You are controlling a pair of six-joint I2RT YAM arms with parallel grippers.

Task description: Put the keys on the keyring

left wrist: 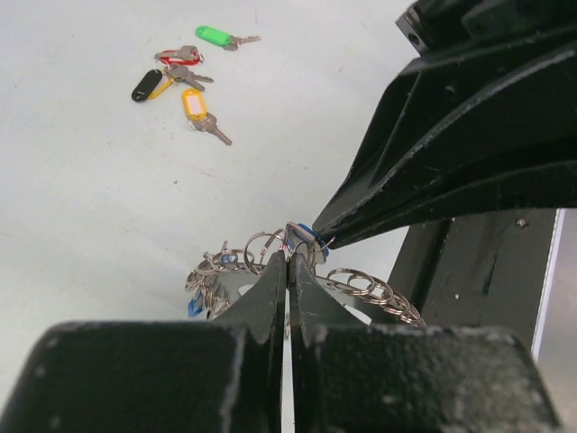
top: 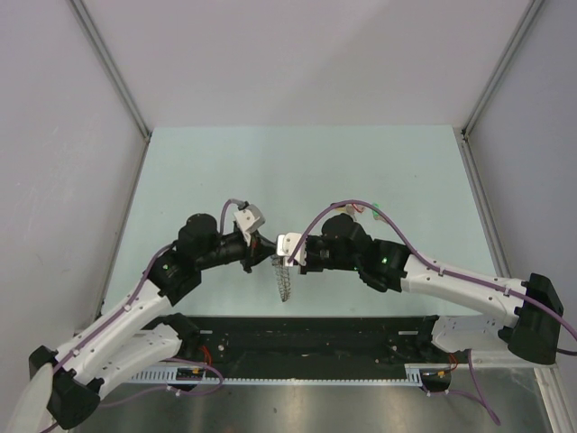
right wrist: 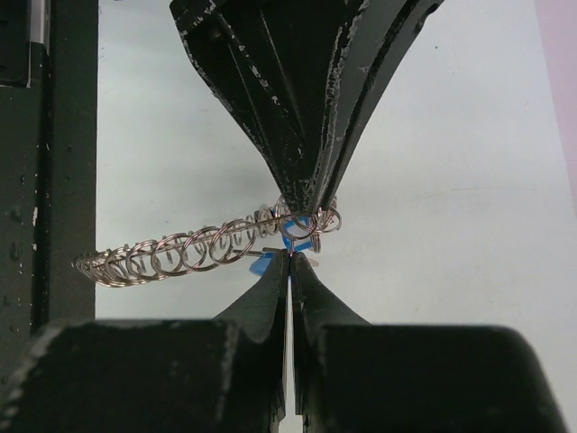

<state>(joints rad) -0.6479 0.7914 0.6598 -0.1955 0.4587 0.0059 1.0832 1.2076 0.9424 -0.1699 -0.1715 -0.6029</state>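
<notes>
The keyring hangs from the left tool, right tool just beside.

Left arm and right arm, mounted at either end of black base rail, show white shells, black joint housings each with a green light, purple cable along each, white wrist camera blocks, scuffed black tapered fingers.

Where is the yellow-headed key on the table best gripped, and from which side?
I would grip the yellow-headed key across the long sides of its plastic head, coming straight down from above. It lies flat on the table, the head is its broadest part, and the thin blade offers little hold.
</notes>
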